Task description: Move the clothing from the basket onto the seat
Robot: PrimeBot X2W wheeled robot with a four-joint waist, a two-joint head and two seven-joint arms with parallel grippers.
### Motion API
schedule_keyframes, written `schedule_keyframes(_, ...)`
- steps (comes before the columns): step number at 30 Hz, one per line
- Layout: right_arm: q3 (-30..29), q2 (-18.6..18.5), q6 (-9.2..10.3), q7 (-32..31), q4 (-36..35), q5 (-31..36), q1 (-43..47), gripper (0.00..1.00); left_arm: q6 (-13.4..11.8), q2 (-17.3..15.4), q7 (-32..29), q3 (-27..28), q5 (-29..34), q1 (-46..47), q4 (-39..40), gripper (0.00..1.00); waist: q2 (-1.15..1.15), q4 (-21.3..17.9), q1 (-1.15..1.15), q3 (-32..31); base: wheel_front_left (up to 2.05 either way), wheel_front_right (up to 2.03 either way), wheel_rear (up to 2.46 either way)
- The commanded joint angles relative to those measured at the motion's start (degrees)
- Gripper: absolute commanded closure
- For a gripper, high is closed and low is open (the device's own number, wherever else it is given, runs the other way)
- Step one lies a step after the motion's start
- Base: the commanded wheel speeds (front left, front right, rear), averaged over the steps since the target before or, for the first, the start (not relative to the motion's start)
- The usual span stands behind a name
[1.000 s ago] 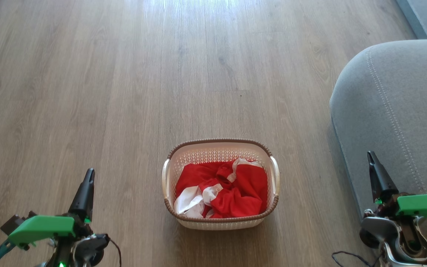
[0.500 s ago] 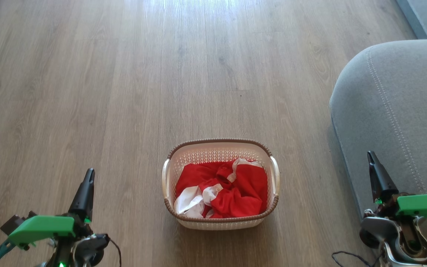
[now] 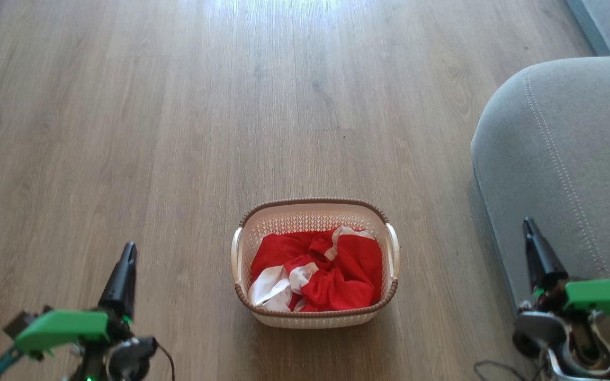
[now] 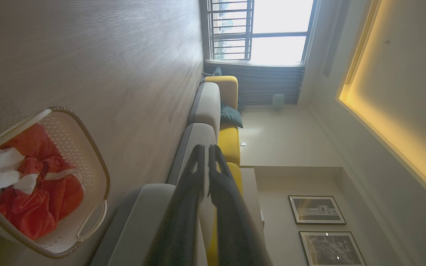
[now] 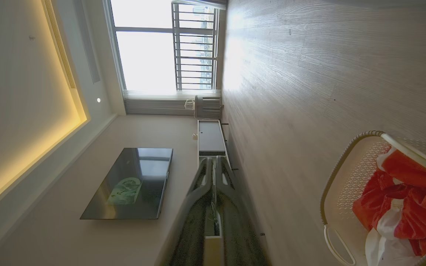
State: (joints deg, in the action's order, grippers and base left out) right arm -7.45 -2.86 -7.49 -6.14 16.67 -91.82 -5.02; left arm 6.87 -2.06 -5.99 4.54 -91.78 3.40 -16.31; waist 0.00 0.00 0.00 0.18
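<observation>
Opening step, by judgement: reaching for the clothing (image 3: 331, 270), not yet touched.
Bunched inside the basket (image 3: 313, 201) at 6 o'clock in the head view, with the seat (image 3: 575, 159) at 3 o'clock. Pinched narrow and empty at both the left gripper (image 3: 125, 264), 7 o'clock, and the right gripper (image 3: 535, 248), 4 o'clock. Next, probably: spread one pincer, dip in, pinch a fold.

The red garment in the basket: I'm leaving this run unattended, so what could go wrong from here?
1. The red garment lies crumpled in the basket; a pinch may catch one fold, and trailing fabric could snag the rim and drag the basket across the wood floor.
2. The left gripper and right gripper both have their fingers shut; lowered so, they would only push the cloth.
3. The sofa seat has a rounded corner; cloth dropped there may slide off.
</observation>
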Motion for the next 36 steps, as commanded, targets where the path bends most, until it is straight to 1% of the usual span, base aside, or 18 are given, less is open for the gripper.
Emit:
schedule_keyframes(1, 0.05, 0.01, 0.00, 0.00, 0.54, 0.00, 0.04, 0.00, -0.01, 0.05, 0.01, -0.03, 0.00, -0.15, -0.48, 0.00, 0.00, 0.00, 0.00, 0.00, 0.00, 0.00, 0.00)
schedule_keyframes(5, 0.37, 0.24, 0.00, 0.05, 3.73, 0.06, 1.42, 0.00, -0.03, 0.30, 0.07, -0.39, 0.03, -2.04, -3.52, 0.00, 0.00, 0.00, 0.00, 0.04, 0.00, 0.00, 0.00)
schedule_keyframes(14, 1.44, 0.00, 0.00, 0.92, 3.91, 0.93, -0.21, 0.00, 0.01, 0.02, 1.12, -0.97, 0.83, -0.36, -3.96, 0.00, 0.00, -0.02, 0.00, 0.15, 0.00, 0.00, 0.00)
schedule_keyframes(23, 3.97, -1.04, 0.00, 2.92, 4.58, 3.27, -2.34, 0.00, 0.06, -0.87, 2.97, -2.78, 2.78, 1.58, -4.24, 0.00, 0.00, -0.04, 0.00, 0.27, 0.00, 0.00, 0.00)
schedule_keyframes(31, 5.36, -1.71, 0.00, 4.35, 5.28, 7.72, -4.32, 0.00, 0.10, -1.35, 4.33, -3.24, 7.65, 3.10, -4.32, 0.00, 0.00, -0.07, 0.00, 0.39, 0.00, 0.00, 0.00)
schedule_keyframes(35, 5.64, -1.85, 0.00, 5.03, 5.62, 10.77, -5.14, 0.00, 0.12, -1.45, 5.00, -3.22, 10.86, 3.81, -4.45, 0.00, 0.00, -0.09, 0.00, 0.46, 0.00, 0.00, 0.00)
schedule_keyframes(36, 5.73, -1.93, 0.00, 5.37, 5.73, 12.42, -5.55, 0.00, 0.13, -1.44, 5.34, -3.03, 12.65, 4.14, -4.45, 0.00, 0.00, -0.10, 0.00, 0.51, 0.00, 0.00, 0.00)
